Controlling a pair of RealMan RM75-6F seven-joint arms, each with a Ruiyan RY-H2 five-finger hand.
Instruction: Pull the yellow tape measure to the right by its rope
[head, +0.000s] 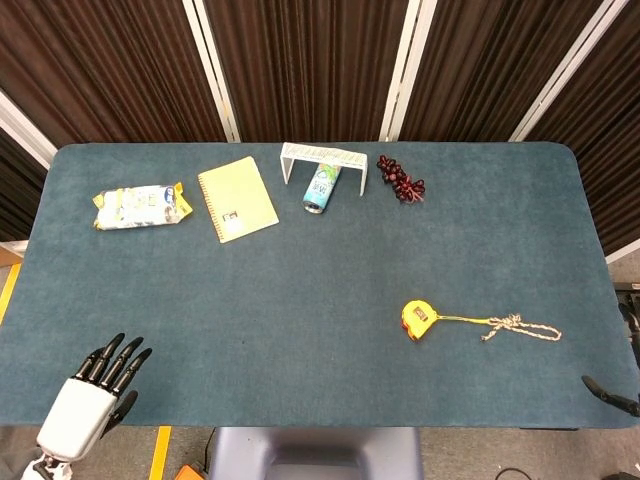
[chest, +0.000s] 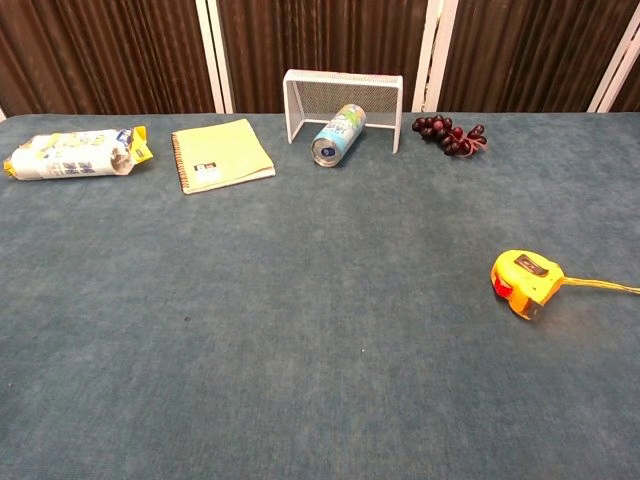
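Tape measure (head: 418, 320) lies on the tabletop (head: 320, 270), right of centre toward the near edge. Its rope (head: 510, 327) trails off to the right, slack and flat on the cloth, knotted end well short of the right edge. Nothing touches either one. In the chest view only the start of the rope shows before it runs out of frame.

Left hand (head: 92, 392) sits off the near left corner, fingers apart and pointing up-right, holding nothing. Right hand (head: 612, 394) barely visible at the near right corner: one dark fingertip and a sliver at the frame edge. Its fingers stand fully open. It is apart from the rope.

Along the far edge, left to right: snack bag (head: 140, 206), notebook (head: 237, 198), white wire rack (head: 324, 159) with a can (head: 320, 188) lying on its side under it, grapes (head: 400, 179).
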